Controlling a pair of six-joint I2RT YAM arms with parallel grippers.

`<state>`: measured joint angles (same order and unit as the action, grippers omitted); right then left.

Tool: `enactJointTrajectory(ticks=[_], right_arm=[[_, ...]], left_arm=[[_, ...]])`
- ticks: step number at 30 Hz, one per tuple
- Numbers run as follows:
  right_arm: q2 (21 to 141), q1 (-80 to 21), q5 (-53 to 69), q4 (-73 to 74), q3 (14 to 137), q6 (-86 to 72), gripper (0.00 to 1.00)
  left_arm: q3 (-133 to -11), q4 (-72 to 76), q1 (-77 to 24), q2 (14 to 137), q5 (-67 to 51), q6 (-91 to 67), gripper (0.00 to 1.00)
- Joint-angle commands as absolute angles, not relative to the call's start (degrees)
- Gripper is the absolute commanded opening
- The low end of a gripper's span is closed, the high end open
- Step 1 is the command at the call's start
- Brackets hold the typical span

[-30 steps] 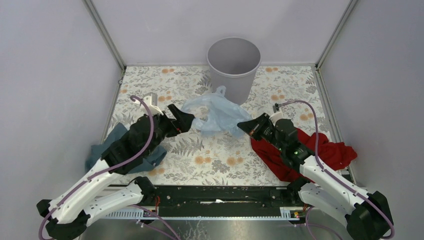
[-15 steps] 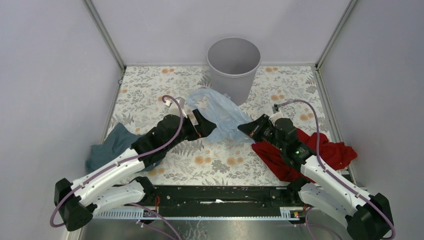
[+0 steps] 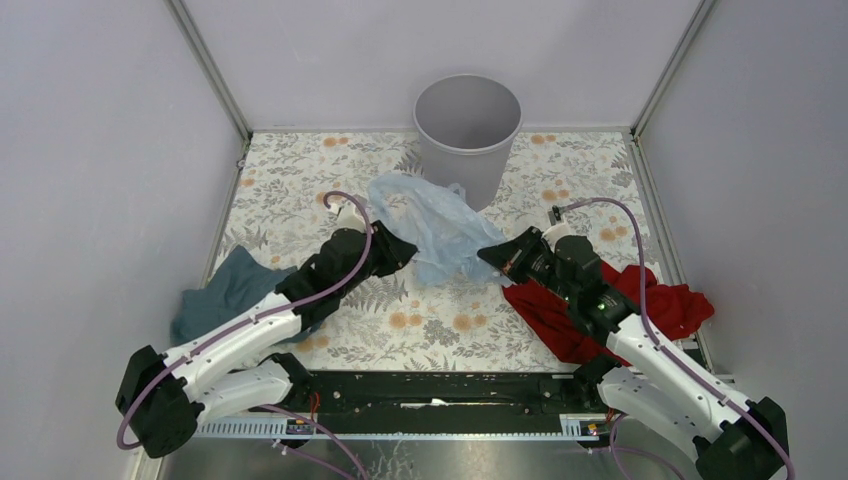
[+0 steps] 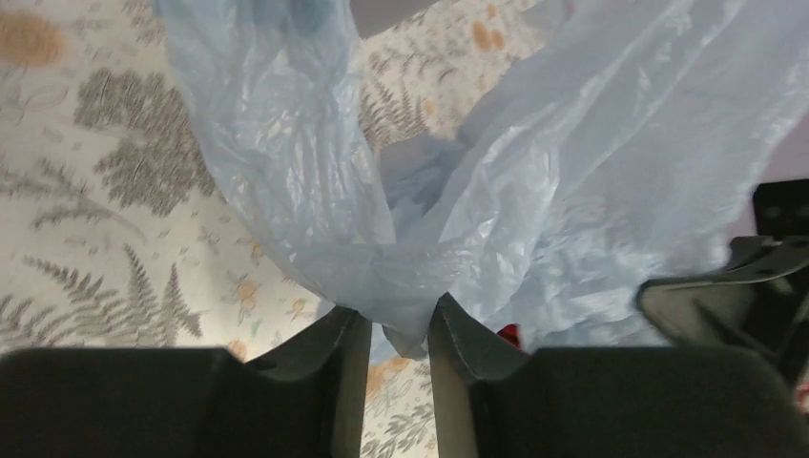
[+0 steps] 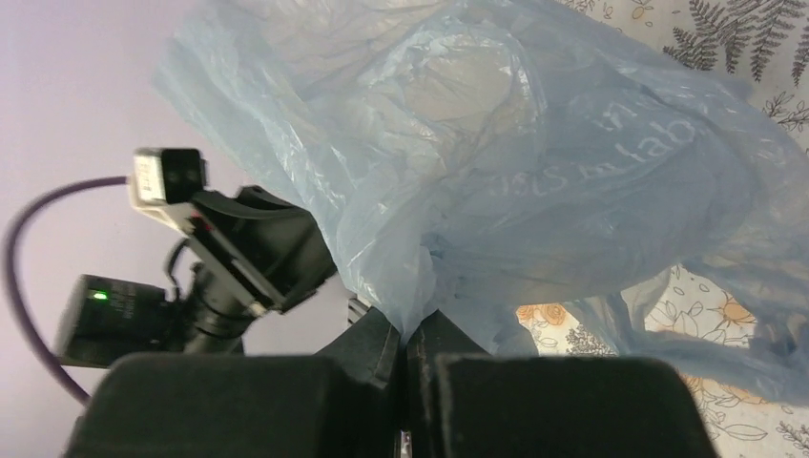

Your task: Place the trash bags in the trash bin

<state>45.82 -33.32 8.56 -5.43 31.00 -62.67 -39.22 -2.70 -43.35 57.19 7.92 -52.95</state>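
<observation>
The pale-blue translucent trash bag (image 3: pixel 435 225) hangs crumpled above the floral table just in front of the grey trash bin (image 3: pixel 467 125), which stands upright and looks empty at the back. My left gripper (image 3: pixel 400 243) is at the bag's left edge. In the left wrist view its jaws (image 4: pixel 396 320) stand narrowly apart, with a bunched fold of the bag (image 4: pixel 572 191) filling the gap at the tips. My right gripper (image 3: pixel 492 257) holds the bag's right edge. In the right wrist view it (image 5: pixel 412 324) is shut tight on a pinch of the film (image 5: pixel 534 143).
A red cloth (image 3: pixel 660 305) lies under and behind my right arm. A dark teal cloth (image 3: pixel 235 290) lies at the left under my left arm. Grey walls close in the table on three sides, with the bin near the back wall.
My left arm swung right and forward to the bag's left edge, and its wide-open jaws closed onto a fold. The bag stayed about where it was. The right gripper barely moved.
</observation>
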Motion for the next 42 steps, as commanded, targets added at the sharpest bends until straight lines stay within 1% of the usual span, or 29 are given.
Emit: enactJointTrajectory(ticks=[1,3,4,7,11,16,19,22,26,28,30,32,33,36,37,38,40,42], right_arm=[[44.77,-33.03,6.10,-5.86,31.93,-67.88,0.00],[45.66,-32.61,6.59,-9.54,30.47,-72.55,0.00],[46.41,-31.97,7.63,-12.27,29.71,-76.21,0.00],[48.94,-29.92,12.21,-21.56,28.41,-85.15,0.00],[49.59,-27.83,17.34,-33.07,25.59,-98.13,0.00],[50.78,-26.30,22.86,-43.85,22.58,-108.26,0.00],[50.69,-26.20,25.70,-46.94,22.09,-110.80,0.00],[50.73,-25.94,30.87,-45.29,24.10,-109.51,0.00],[50.75,-26.02,35.65,-42.99,25.87,-106.04,0.00],[51.02,-25.99,37.42,-41.88,26.64,-103.65,0.00],[52.28,-25.96,38.78,-43.29,27.53,-101.98,0.00],[52.71,-26.01,37.76,-40.35,28.81,-98.44,0.00],[52.65,-26.02,36.20,-38.65,29.32,-96.50,0.00],[53.85,-26.02,32.54,-37.45,30.87,-91.77,0.00],[54.85,-26.02,32.29,-35.52,32.48,-89.15,0.00],[55.83,-26.02,32.48,-32.78,35.03,-85.81,0.00],[57.02,-25.97,31.94,-26.93,38.01,-80.20,0.00],[57.29,-26.01,30.35,-24.04,38.97,-76.83,0.00]], left_arm=[[-33.36,0.09,-42.97,53.69,7.71,-53.28,0.27],[-30.20,-1.74,-42.90,51.97,7.47,-54.14,0.22],[-28.56,-2.42,-42.97,51.40,7.47,-54.74,0.18],[-24.36,-3.76,-42.84,49.90,8.54,-56.25,0.12],[-20.95,-4.11,-41.93,49.39,11.07,-55.93,0.08],[-20.39,-2.61,-38.89,52.88,12.41,-53.61,0.05],[-21.43,-2.11,-34.25,57.30,9.30,-52.32,0.02],[-23.77,-1.10,-29.64,61.97,5.82,-49.66,0.00],[-29.05,-2.38,-27.85,65.73,7.43,-45.66,0.00],[-30.72,-2.13,-27.86,65.61,6.97,-43.99,0.02],[-31.04,-2.39,-27.86,65.00,5.88,-43.14,0.08],[-31.12,-3.94,-27.86,64.06,3.33,-42.61,0.18],[-30.29,-4.14,-27.84,62.61,1.07,-42.78,0.26],[-25.98,-4.55,-27.83,54.92,-5.48,-44.39,0.53],[-25.04,-5.70,-27.92,51.91,-7.10,-44.81,0.62],[-24.61,-7.33,-27.95,47.61,-8.27,-45.23,0.75],[-24.65,-11.31,-28.08,41.23,-10.28,-45.44,0.86],[-25.99,-14.70,-28.15,35.44,-12.54,-45.20,0.93]])
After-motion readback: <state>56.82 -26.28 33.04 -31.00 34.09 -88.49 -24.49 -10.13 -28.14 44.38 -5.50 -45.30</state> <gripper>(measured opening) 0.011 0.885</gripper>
